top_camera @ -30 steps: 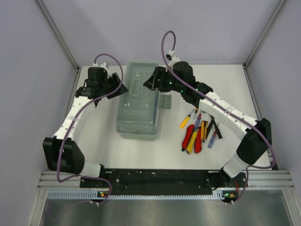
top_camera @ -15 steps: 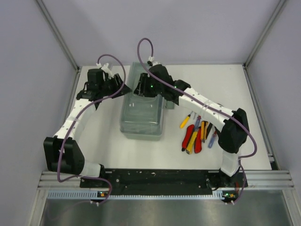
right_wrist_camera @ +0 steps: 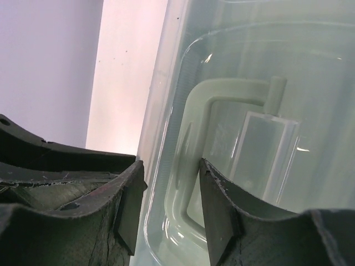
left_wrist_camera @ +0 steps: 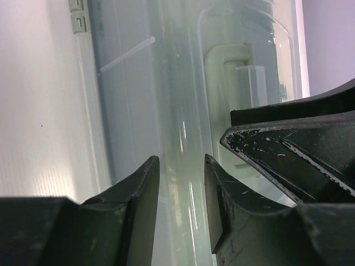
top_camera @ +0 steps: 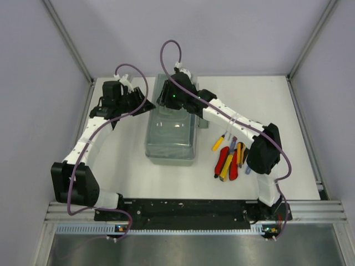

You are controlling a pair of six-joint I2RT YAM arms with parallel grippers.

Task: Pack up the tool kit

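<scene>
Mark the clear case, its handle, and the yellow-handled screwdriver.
clear case (top_camera: 171, 138): top external view, middle of the lid.
case handle (right_wrist_camera: 233, 90): right wrist view, its pale cross bar.
yellow-handled screwdriver (top_camera: 218, 144): top external view, on the yellow grip.

The left gripper (left_wrist_camera: 180, 160) and the right gripper (right_wrist_camera: 170, 163) hang over a white table (top_camera: 266, 94), evenly lit, with only soft shadows on it. Beyond the grippers rises a plain, pale lilac-grey back wall (top_camera: 188, 33). Matching walls stand well out to the left gripper's left (top_camera: 28, 122) and the right gripper's right (top_camera: 338, 111), meeting the back wall at slanting aluminium posts (top_camera: 69, 41). Behind the grippers, a ribbed aluminium rail (top_camera: 316, 210) runs along the table's near edge, with a dull grey metal sheet (top_camera: 194, 249) nearer still.
</scene>
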